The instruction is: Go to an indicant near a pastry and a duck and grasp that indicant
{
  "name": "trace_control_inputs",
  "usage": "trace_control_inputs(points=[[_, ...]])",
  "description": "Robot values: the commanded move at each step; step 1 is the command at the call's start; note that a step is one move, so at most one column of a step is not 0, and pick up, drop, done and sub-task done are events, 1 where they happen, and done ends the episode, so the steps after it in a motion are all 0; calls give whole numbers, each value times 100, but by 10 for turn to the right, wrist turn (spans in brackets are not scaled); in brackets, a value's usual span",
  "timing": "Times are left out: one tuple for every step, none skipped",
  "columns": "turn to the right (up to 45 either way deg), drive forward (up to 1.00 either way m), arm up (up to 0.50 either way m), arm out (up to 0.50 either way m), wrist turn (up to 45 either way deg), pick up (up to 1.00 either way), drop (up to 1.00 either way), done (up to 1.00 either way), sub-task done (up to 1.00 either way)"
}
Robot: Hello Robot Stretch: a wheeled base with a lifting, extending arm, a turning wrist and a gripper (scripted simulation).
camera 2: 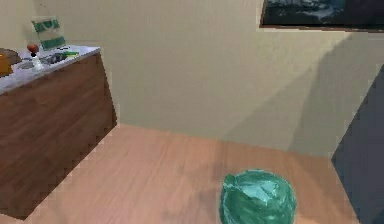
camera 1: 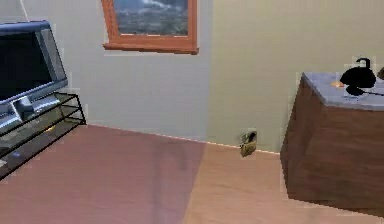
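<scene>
Green rounded lump [camera 2: 258, 197] on the wooden floor [camera 2: 150, 180], the nearest thing, low in the arm side view and right of middle. Its surface looks crumpled; kind uncertain.

Task thing: an upright green-and-white card [camera 2: 47, 32] stands on the counter [camera 2: 50, 130] top at the far left of the arm side view, against the cream wall. It may be the indicant, but it is too small to be sure. The state of the gripper cannot be told, nor how it lies relative to the card. The arm's pose cannot be told either.

Forward view, left to right:
- television [camera 1: 25, 60] on a dark open stand [camera 1: 50, 120];
- orange-framed window or picture [camera 1: 150, 25] high on the far wall;
- small yellowish thing [camera 1: 247, 146] at the foot of the wall near the corner;
- counter with brown wood sides and a grey top at the right.

On that top sits a black bird-like shape [camera 1: 360, 75], perhaps the duck. A small orange bit [camera 1: 336, 88] lies just beside it on the left.

Arm side view, left to right:
- brown-orange round thing [camera 2: 5, 62] on the counter at the picture's left edge, maybe the pastry;
- small red thing [camera 2: 33, 47] just beside the card;
- dark-framed picture [camera 2: 320, 12] high on the far wall;
- dark panel [camera 2: 365, 150] at the right edge.

Open floor lies between the counter and the lump.
</scene>
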Motion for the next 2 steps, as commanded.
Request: trace_control_inputs(points=[[0, 5, 0, 0, 0, 0, 0, 0, 0], [450, 0, 0, 0, 0, 0, 0, 0, 0]])
